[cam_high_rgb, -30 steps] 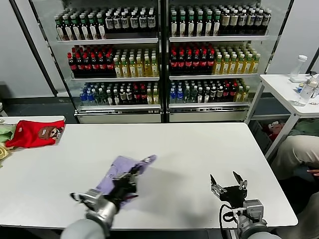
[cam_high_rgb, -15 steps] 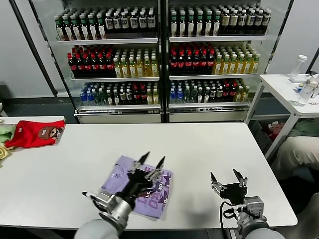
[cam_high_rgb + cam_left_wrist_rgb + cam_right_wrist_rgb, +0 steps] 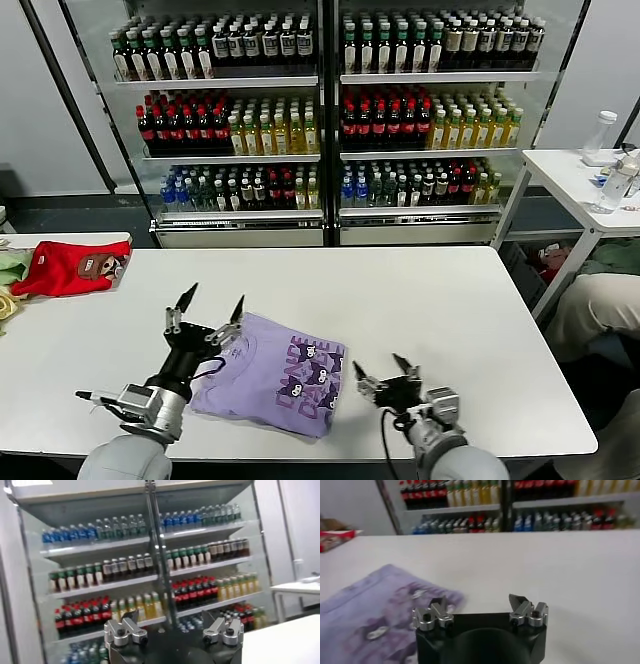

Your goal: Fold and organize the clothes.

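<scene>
Two hands are seen near the counter's front edge, both spread wide and holding nothing: the right hand just beside the T-shirt, the left hand raised over its collar side. The T-shirt is judged part folded, print up; further folds and tidying remain. Nothing is seen in the way. A red garment lies at the far left corner.

Both grippers black w/ silver metal knuckle blocks and dark screws; left gripper has thin pointed black fingers. Right gripper smaller, black cable looping at 6 o'clock. Grey rounded forearm shells, silver wrist cuffs.
</scene>
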Controlling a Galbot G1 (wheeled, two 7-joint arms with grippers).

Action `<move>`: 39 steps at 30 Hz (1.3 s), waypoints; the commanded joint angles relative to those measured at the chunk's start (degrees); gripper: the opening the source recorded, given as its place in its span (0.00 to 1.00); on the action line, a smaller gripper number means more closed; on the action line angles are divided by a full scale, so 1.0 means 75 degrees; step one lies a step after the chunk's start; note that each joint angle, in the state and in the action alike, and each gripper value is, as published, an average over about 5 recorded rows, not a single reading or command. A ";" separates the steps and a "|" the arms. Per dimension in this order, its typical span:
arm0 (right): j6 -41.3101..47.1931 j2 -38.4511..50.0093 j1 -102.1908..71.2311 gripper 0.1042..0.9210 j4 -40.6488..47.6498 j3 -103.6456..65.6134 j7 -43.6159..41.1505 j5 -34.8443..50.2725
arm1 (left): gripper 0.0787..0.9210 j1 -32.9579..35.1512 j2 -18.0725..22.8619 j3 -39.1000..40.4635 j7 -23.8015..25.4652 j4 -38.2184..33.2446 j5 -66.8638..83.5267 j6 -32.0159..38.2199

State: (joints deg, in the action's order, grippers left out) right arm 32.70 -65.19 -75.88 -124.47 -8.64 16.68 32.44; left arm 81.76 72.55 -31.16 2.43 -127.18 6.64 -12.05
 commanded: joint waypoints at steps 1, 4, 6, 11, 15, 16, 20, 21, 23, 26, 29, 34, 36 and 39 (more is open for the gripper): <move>0.0064 0.0009 0.1044 0.88 0.0913 0.1475 0.0613 0.1773 | 0.88 0.0204 -0.0057 -0.0762 0.0063 0.0186 -0.0404 0.0495; 0.0064 0.0021 0.1070 0.88 0.0978 0.1531 0.0736 0.1939 | 0.88 0.0149 -0.0030 -0.0764 0.0065 0.0254 -0.0406 0.0492; 0.0064 0.0013 0.1073 0.88 0.0997 0.1601 0.0781 0.1985 | 0.88 0.0120 -0.0013 -0.0765 0.0064 0.0294 -0.0405 0.0487; 0.0060 -0.0033 0.1088 0.88 0.1062 0.1731 0.0884 0.2083 | 0.88 0.0111 0.0037 -0.0756 0.0060 0.0365 -0.0396 0.0482; 0.0057 -0.0066 0.1107 0.87 0.1074 0.1735 0.0941 0.2217 | 0.88 0.0122 0.0066 -0.0750 0.0050 0.0402 -0.0387 0.0481; 0.0057 -0.0070 0.1116 0.86 0.1084 0.1732 0.0948 0.2236 | 0.88 0.0123 0.0071 -0.0748 0.0047 0.0409 -0.0386 0.0483; 0.0055 -0.0097 0.1151 0.75 0.1117 0.1723 0.0976 0.2268 | 0.88 0.0124 0.0098 -0.0736 0.0041 0.0406 -0.0389 0.0484; 0.0054 -0.0099 0.1151 0.72 0.1113 0.1720 0.0983 0.2271 | 0.88 0.0125 0.0104 -0.0731 0.0040 0.0399 -0.0390 0.0483; 0.0052 -0.0094 0.1145 0.65 0.1095 0.1701 0.0995 0.2272 | 0.88 0.0119 0.0113 -0.0725 0.0035 0.0391 -0.0391 0.0479; 0.0050 -0.0080 0.1141 0.54 0.1056 0.1625 0.1011 0.2257 | 0.88 0.0099 0.0118 -0.0727 0.0025 0.0407 -0.0391 0.0476; 0.0050 -0.0049 0.1189 0.43 0.0993 0.1473 0.0988 0.2193 | 0.88 0.0080 0.0116 -0.0740 0.0011 0.0440 -0.0390 0.0477; 0.0063 0.0181 0.1592 0.25 0.1003 0.1119 0.0628 0.1713 | 0.88 0.0011 0.0113 -0.0768 -0.0002 0.0587 -0.0388 0.0491; 0.0071 0.0327 0.1860 0.19 0.1020 0.0915 0.0403 0.1549 | 0.88 -0.0034 0.0127 -0.0769 -0.0009 0.0695 -0.0390 0.0512; 0.0082 0.0526 0.2200 0.09 0.1049 0.0549 0.0138 0.1594 | 0.88 -0.0094 0.0155 -0.0770 -0.0022 0.0887 -0.0392 0.0568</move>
State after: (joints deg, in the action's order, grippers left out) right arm 33.38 -64.22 -65.39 -117.04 0.85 22.24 46.95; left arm 81.57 73.56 -36.77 2.36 -122.90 3.83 -8.28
